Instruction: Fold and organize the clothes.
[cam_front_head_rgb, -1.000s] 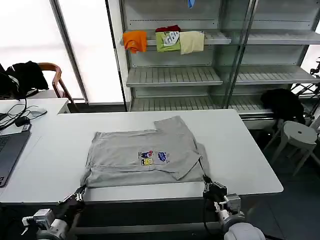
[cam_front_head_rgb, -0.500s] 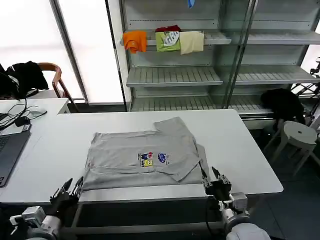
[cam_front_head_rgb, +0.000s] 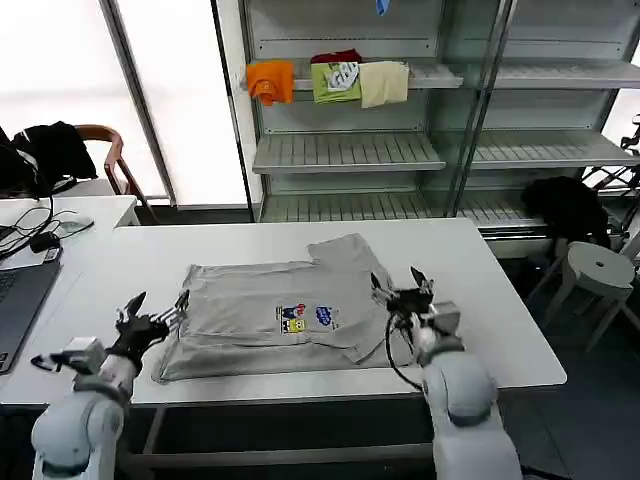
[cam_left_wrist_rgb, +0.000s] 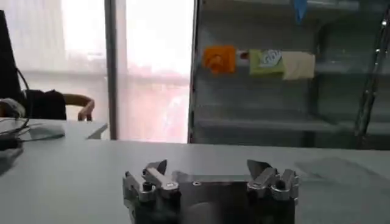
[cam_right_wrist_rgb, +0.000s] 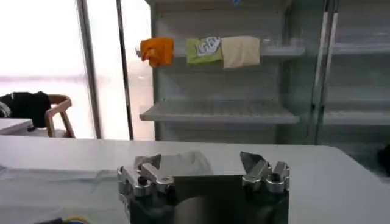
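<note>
Left pincer (cam_front_head_rgb: 155, 312) hangs over the white desk (cam_front_head_rgb: 480, 290), just by the left side of the grey shirt (cam_front_head_rgb: 270, 305). Its two fingers are spread apart and hold nothing. In the left wrist view the same pincer (cam_left_wrist_rgb: 207, 172) shows with a wide gap between its fingers, and the flat desk (cam_left_wrist_rgb: 67, 176) lies in front of it.

Over on the other side, the right pincer (cam_front_head_rgb: 400, 288) sits above the right edge of the shirt, near the sleeve. Its fingers are spread apart too, and nothing is in them. In the right wrist view this pincer (cam_right_wrist_rgb: 202, 165) is wide, with the grey shirt (cam_right_wrist_rgb: 55, 189) lying on the desk (cam_right_wrist_rgb: 341, 182) to one side of it and reaching past its fingers.

The shirt lies flat in the middle of the desk. It has a small print (cam_front_head_rgb: 305, 317) in many colours near its middle. Its top part near the collar is folded over, and the right sleeve sticks out past the back edge.

Behind the desk stands a metal shelf (cam_front_head_rgb: 345, 150). On its upper level lie an orange garment (cam_front_head_rgb: 270, 82), a green garment (cam_front_head_rgb: 336, 80) and a cream garment (cam_front_head_rgb: 384, 84) in a row. A laptop (cam_front_head_rgb: 20, 300) sits at the far left, on another desk. A chair (cam_front_head_rgb: 100, 150) with a black garment (cam_front_head_rgb: 50, 150) on it stands by the window.
</note>
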